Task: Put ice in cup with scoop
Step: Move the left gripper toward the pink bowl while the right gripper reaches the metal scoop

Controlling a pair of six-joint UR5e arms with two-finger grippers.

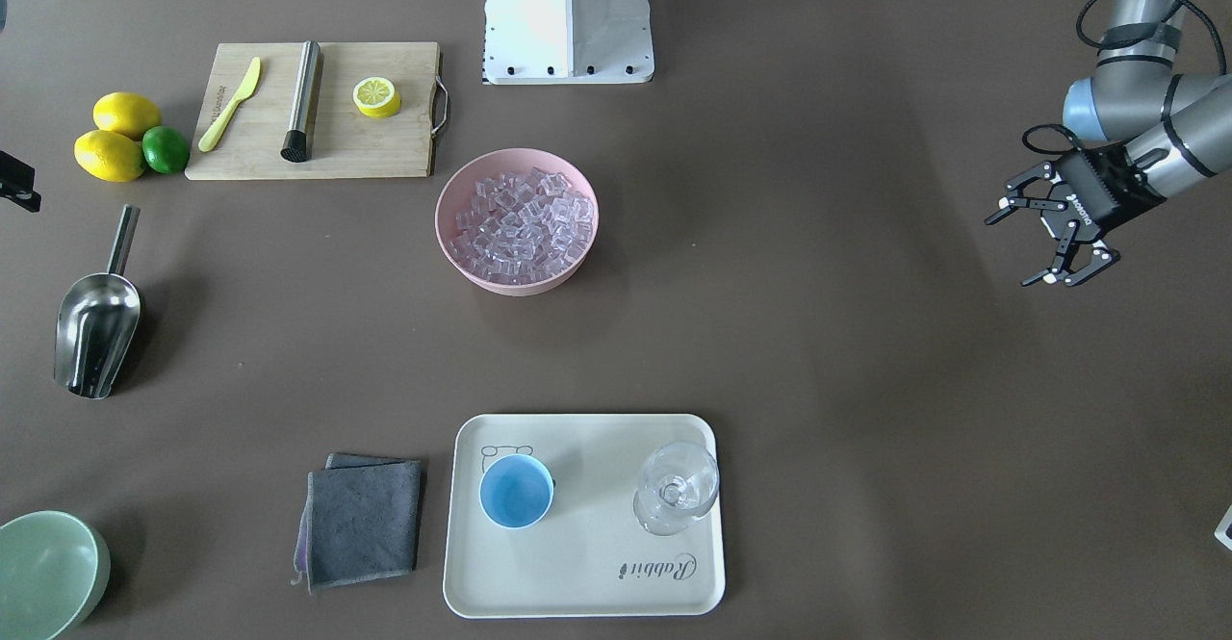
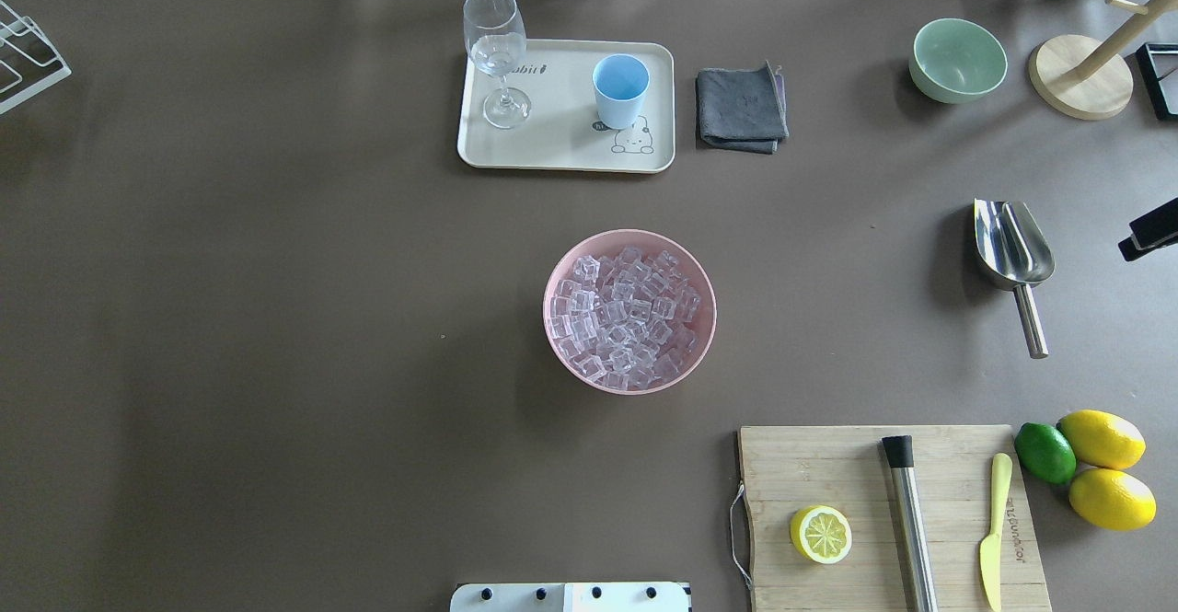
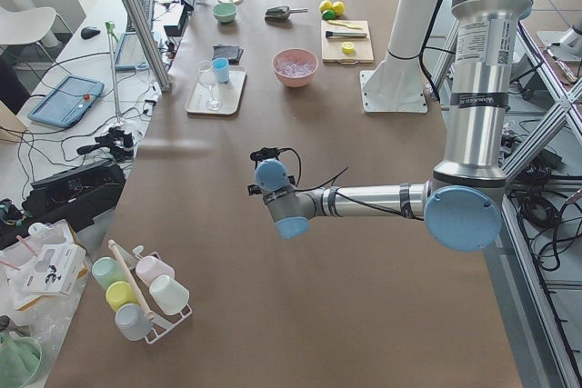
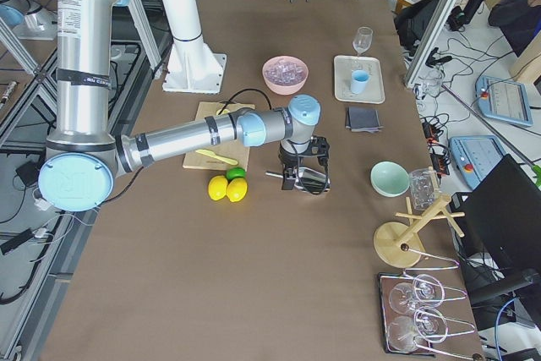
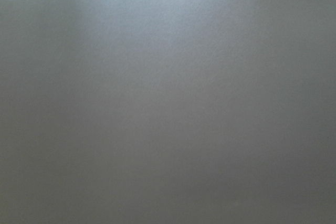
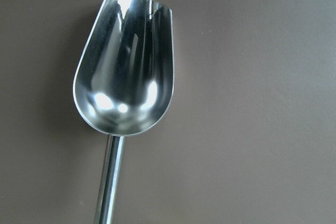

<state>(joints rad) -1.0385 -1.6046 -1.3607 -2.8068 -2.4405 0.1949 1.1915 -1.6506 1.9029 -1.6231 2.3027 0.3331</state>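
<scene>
The scoop (image 6: pixel 123 66) lies straight under the right end effector (image 4: pixel 308 177), spread impossible to tell, handle running to the frame's lower edge.

Ice (image 2: pixel 629 317) lies heaped in the bowl (image 2: pixel 549 304) at mid-table. Beyond the bowl, away from the robot, sits a tray (image 2: pixel 561 147). On it the cup (image 2: pixel 620 89) stands straight beyond the bowl and a stemmed glass (image 2: pixel 497 51) beyond and to its left. A folded cloth (image 2: pixel 741 108) lies beyond and right. The scoop (image 2: pixel 1012 244) lies well right of the bowl, and a cutting board (image 2: pixel 828 465) sits right of it, nearer the robot.
</scene>
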